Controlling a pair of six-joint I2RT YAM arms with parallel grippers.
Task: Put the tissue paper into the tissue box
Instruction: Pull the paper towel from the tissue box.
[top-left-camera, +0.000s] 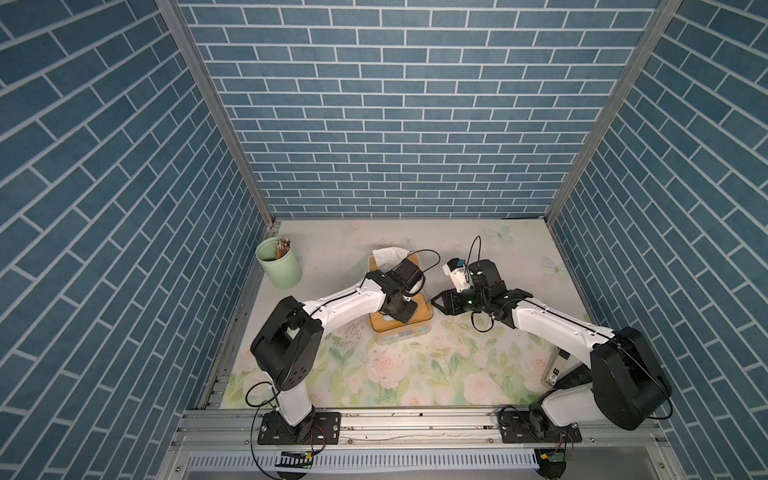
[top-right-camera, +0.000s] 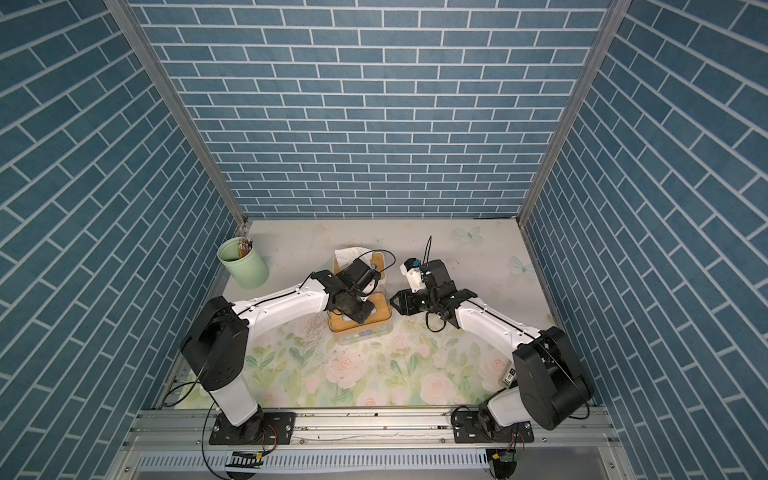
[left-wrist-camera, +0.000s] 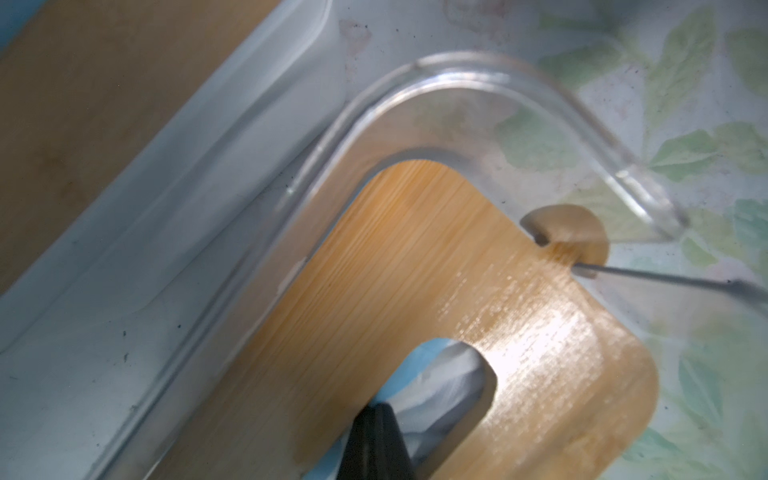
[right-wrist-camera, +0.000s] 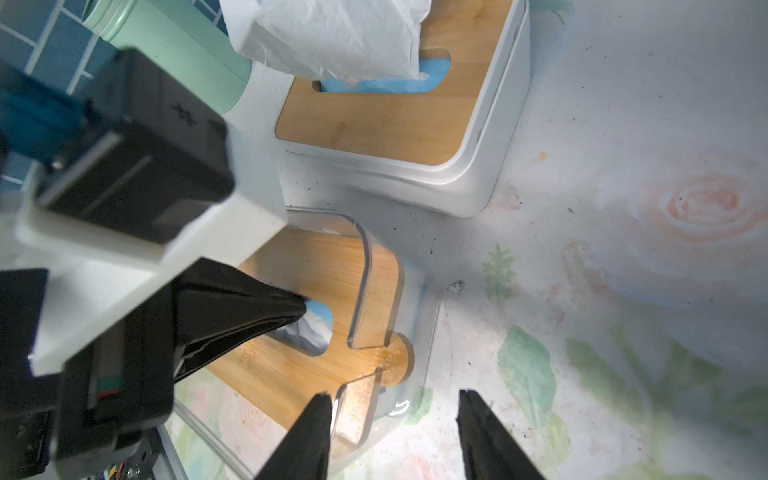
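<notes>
Blue brick-pattern walls (top-left-camera: 374, 124) on three sides; a floral mat (top-left-camera: 415, 374) covered the table. A green cup (top-left-camera: 280, 268) w/ pencils (top-left-camera: 281, 248) stood at the far-left corner, well apart from both arms.

Mid-table sat the clear tissue box (top-left-camera: 399, 334) w/ bamboo lid (left-wrist-camera: 415, 291). Just behind it was a white box (right-wrist-camera: 478, 174), also bamboo-topped, w/ a white sheet (right-wrist-camera: 332, 37) sticking up out of its opening.

The left gripper (left-wrist-camera: 376, 415) was over the clear box, clenched, tips together and poked into the lid's slot (left-wrist-camera: 457, 365). The tissue paper (left-wrist-camera: 440, 386) lay crumpled in that slot, below lid level, touching the tips, w/ blue showing beside it. Couldn't tell if a fold was pinched btwn the tips.

The right gripper (right-wrist-camera: 395, 432) hung low just beside the box's right side, released, fingers (right-wrist-camera: 303, 444) part-way apart, nothing held. One finger was right at the clear wall's edge; contact unclear.

In both top views the L wrist hid most of the lid.
</notes>
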